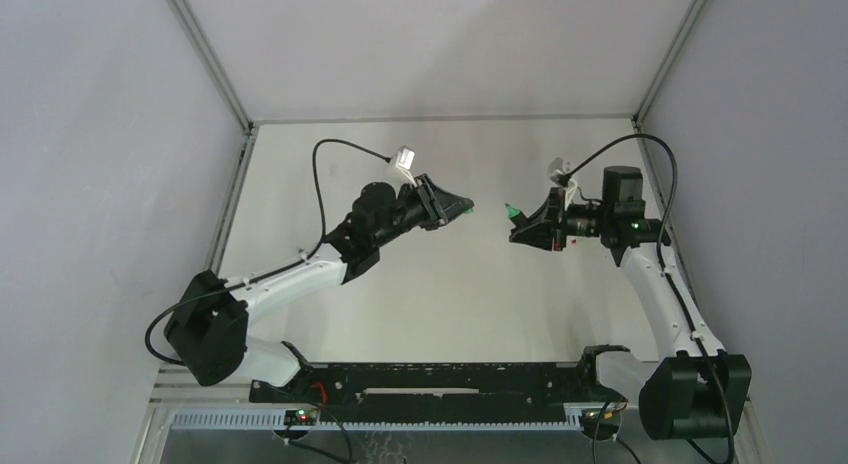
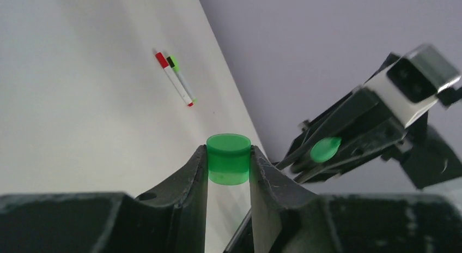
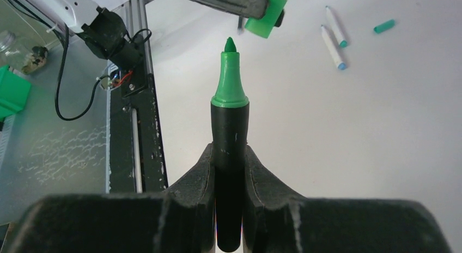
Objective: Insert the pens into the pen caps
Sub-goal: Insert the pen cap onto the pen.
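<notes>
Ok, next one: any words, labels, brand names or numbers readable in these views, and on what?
None can be read. The thick black marker with the green tip shows a bare barrel, the chunky green plastic cap is plain, and the slim white pens lying further off are too small to show any print.

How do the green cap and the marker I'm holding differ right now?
The green cap is short, squat and translucent green all over; the marker is long, with a black barrel and a green nib. The left pincer clamps the cap; the right pincer clamps the marker. Both are gripped, with a gap between them.
</notes>
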